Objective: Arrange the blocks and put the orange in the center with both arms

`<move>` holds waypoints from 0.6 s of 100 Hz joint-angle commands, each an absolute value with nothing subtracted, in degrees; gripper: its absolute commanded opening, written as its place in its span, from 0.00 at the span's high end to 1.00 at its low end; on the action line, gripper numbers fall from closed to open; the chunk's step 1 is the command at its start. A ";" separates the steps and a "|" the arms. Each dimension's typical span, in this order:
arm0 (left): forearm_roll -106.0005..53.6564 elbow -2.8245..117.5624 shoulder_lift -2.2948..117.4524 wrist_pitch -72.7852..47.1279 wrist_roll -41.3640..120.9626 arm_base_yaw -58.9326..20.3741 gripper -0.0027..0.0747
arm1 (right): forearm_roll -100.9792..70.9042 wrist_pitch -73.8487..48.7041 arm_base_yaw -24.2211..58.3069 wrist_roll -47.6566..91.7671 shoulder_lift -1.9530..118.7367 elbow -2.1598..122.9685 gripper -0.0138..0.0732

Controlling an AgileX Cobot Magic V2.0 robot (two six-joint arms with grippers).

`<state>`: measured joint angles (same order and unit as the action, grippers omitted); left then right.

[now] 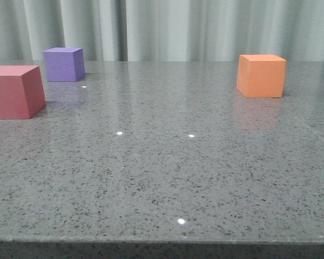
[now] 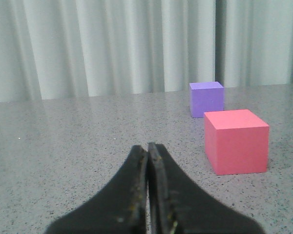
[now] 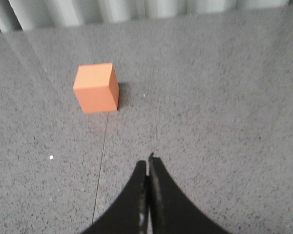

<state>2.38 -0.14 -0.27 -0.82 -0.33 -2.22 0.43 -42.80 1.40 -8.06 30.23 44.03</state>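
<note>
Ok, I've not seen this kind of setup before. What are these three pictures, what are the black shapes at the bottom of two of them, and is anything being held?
It is a two-armed robot at a grey stone table. The wide picture looks forward from the robot over the table. The other two come from cameras on its wrists, so the black shapes are its own hands: the left hand and the right hand. Both are closed, with the fingers together, and hold nothing.

Three cubes stand apart on the table: a red block at the near left, a purple block behind it, and an orange block on the right. The left wrist camera sees the red and purple ones; the right sees only the orange one. Neither hand touches a block.
</note>
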 commanded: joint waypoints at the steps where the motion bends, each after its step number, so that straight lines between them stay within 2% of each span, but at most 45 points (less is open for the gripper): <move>1: 2.20 -2.57 -2.29 3.79 -0.84 -2.66 0.99 | 0.00 -40.31 0.98 -7.72 33.54 46.10 0.92; 23: 2.20 -2.57 -2.29 3.79 -0.84 -2.66 0.99 | 0.00 -45.45 0.98 -7.72 36.73 46.10 0.90; 31: 2.20 -2.57 -2.29 3.79 -0.84 -2.66 0.99 | 0.00 -47.60 0.98 -7.72 36.95 46.10 0.82; 38: 2.20 -2.57 -2.29 3.79 -0.84 -2.66 0.99 | 0.00 -49.80 0.98 -7.72 36.96 46.10 0.69; 40: 2.20 -2.57 -2.29 3.79 -0.84 -2.66 0.99 | 0.00 -50.27 0.98 -7.72 36.96 46.10 0.62; 41: 2.20 -2.57 -2.29 3.79 -0.84 -2.66 0.99 | 0.00 -50.41 0.98 -7.72 36.96 46.10 0.62; 42: 2.20 -2.57 -2.29 3.79 -0.84 -2.66 0.99 | 0.00 -50.81 0.98 -7.72 36.96 46.10 0.56; 43: 2.20 -2.57 -2.29 3.79 -0.84 -2.66 0.99 | 0.00 -50.81 0.98 -7.72 36.96 46.10 0.56; 47: 2.20 -2.57 -2.29 3.79 -0.84 -2.66 0.99 | 0.00 -51.30 0.98 -7.72 36.96 46.10 0.42; 48: 2.20 -2.57 -2.29 3.79 -0.84 -2.66 0.99 | 0.00 -51.39 0.98 -7.72 36.96 46.10 0.42; 49: 2.20 -2.57 -2.29 3.79 -0.84 -2.66 0.99 | 0.00 -51.56 0.98 -7.72 36.96 46.10 0.36; 54: 2.20 -2.57 -2.29 3.79 -0.84 -2.66 0.99 | 0.00 -52.12 0.98 -7.72 36.96 46.10 0.22; 55: 2.20 -2.57 -2.29 3.79 -0.84 -2.66 0.99 | 0.00 -52.13 0.98 -7.72 36.96 46.10 0.22; 60: 2.20 -2.57 -2.29 3.79 -0.84 -2.66 0.99 | 0.00 -52.32 0.98 -7.72 36.96 46.10 0.09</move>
